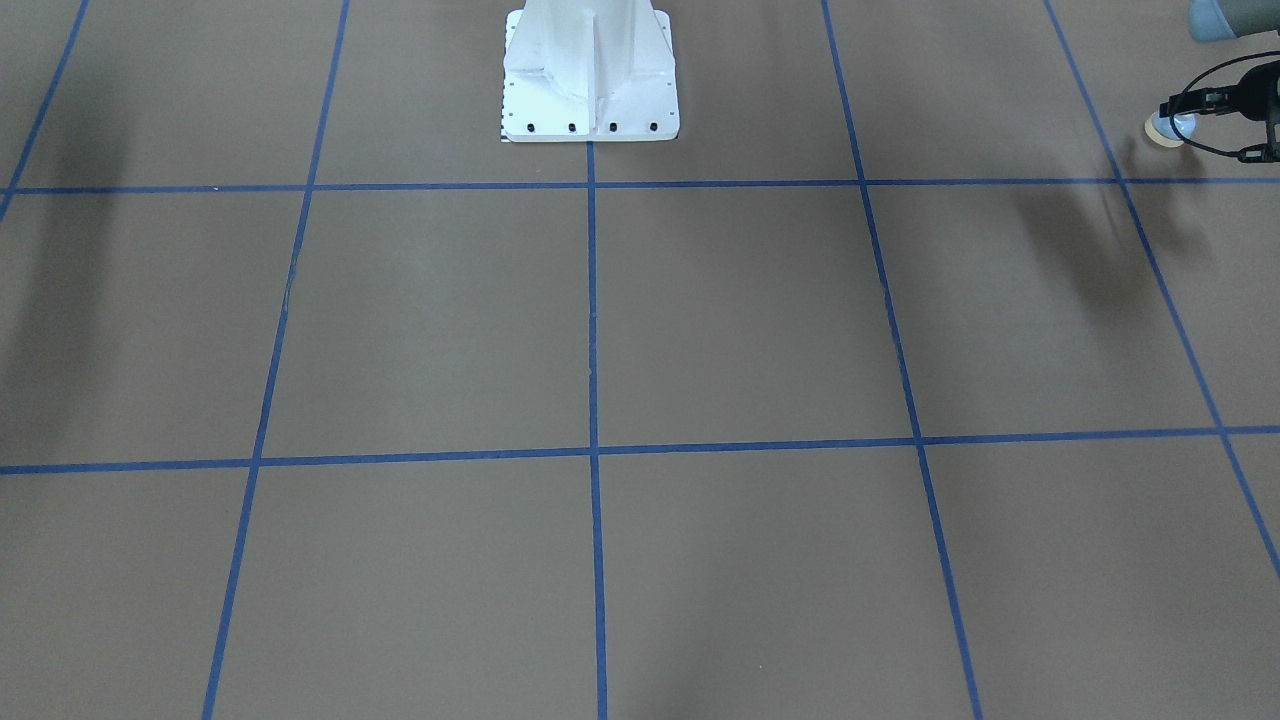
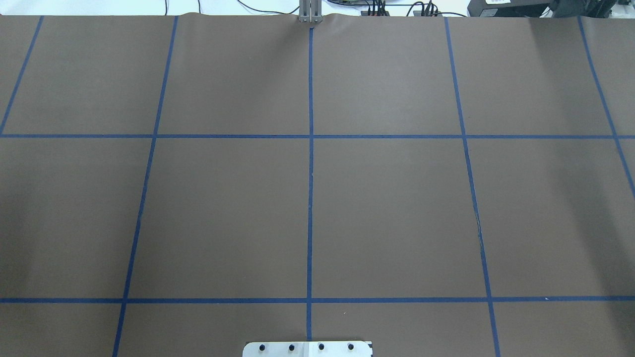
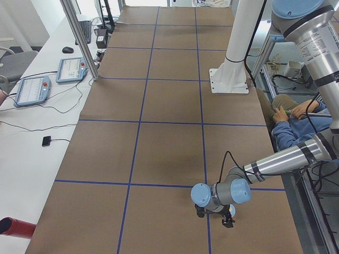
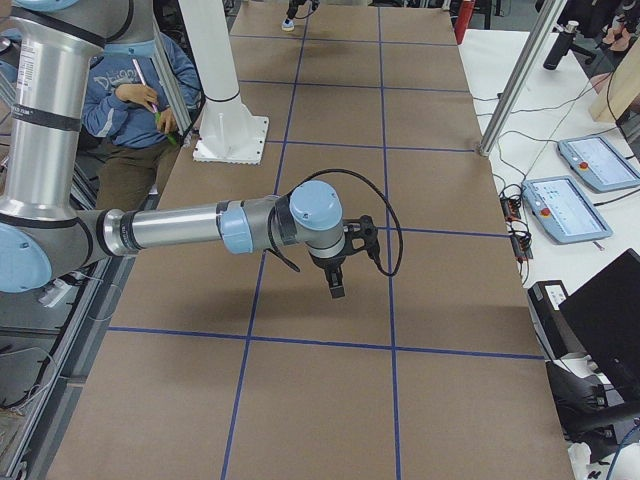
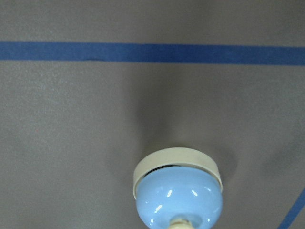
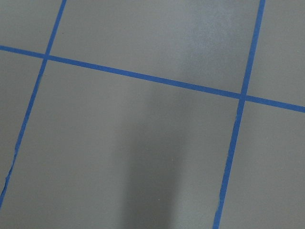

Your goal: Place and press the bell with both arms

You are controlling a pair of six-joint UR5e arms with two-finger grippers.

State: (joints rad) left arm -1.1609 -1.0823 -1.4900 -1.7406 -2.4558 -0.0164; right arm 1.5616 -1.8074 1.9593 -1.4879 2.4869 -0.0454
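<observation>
The light-blue bell (image 1: pixel 1163 130) with its cream base ring is at the table's far left end, next to a blue tape line. It stands upright on the table, below the gripper. My left gripper (image 1: pixel 1190 116) is low over the table and open, holding nothing. The left wrist view shows the bell (image 5: pixel 177 191) close up at the bottom, with no fingers in frame. In the exterior left view the left gripper (image 3: pixel 228 217) partly hides the bell. My right gripper (image 4: pixel 337 283) hangs above the table's middle, holding nothing; it is open.
The white bolted pedestal (image 1: pixel 590 80) stands at the robot's side of the brown, blue-taped table (image 2: pixel 397 213). A seated person (image 3: pixel 296 121) is beside the table's robot edge. Teach pendants (image 3: pixel 33 89) and cables lie on the white bench across the table.
</observation>
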